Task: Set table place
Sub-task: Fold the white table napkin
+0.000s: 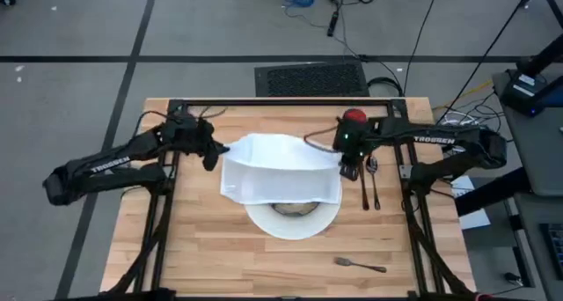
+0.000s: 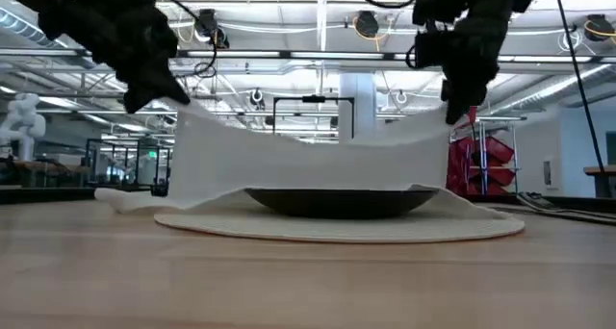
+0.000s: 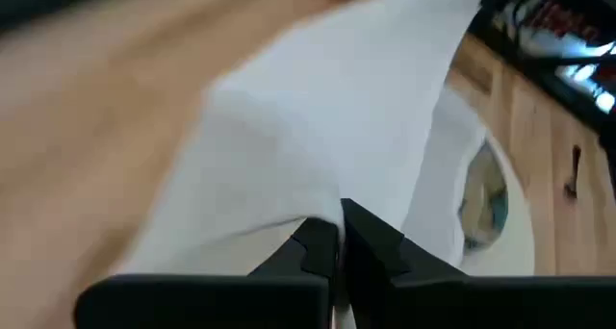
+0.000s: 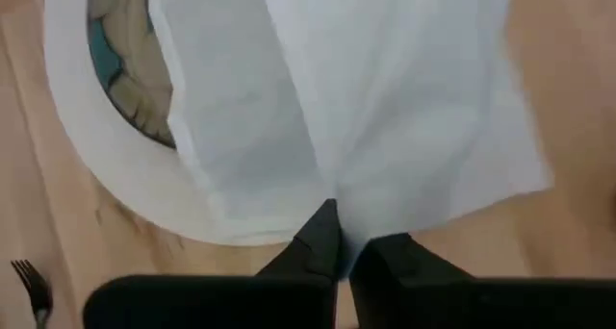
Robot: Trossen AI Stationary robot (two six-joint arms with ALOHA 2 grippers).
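Observation:
A white napkin (image 1: 281,169) is strung between my two grippers above the table (image 1: 220,266). Its upper edge sags a little in the middle, and its lower part drapes over the grey-green bowl (image 2: 342,202) and the round white plate (image 1: 290,228). My left gripper (image 1: 215,153) is shut on the napkin's left end. My right gripper (image 1: 348,165) is shut on its right end. The bowl stands in the middle of the plate, mostly hidden from above by the cloth. A red cup (image 1: 354,118) stands just beyond my right gripper. My left gripper pinches the napkin's upper left corner (image 3: 322,212) between its two fingers, coming from the table's left and slanting down. That corner is lifted; the cloth below it hangs down onto the plate and the table. How many layers it holds, I cannot tell. My right gripper pinches the napkin's upper right corner (image 4: 337,196) between its two fingers, pointing down from above. The corner is held up over the plate's right side, and the cloth falls from it onto the bowl and the plate.
A knife (image 1: 363,188) and a spoon (image 1: 376,185) lie side by side right of the plate, close under my right gripper. A fork (image 1: 361,265) lies near the front right. Black frame rails (image 1: 158,222) cross the table on both sides.

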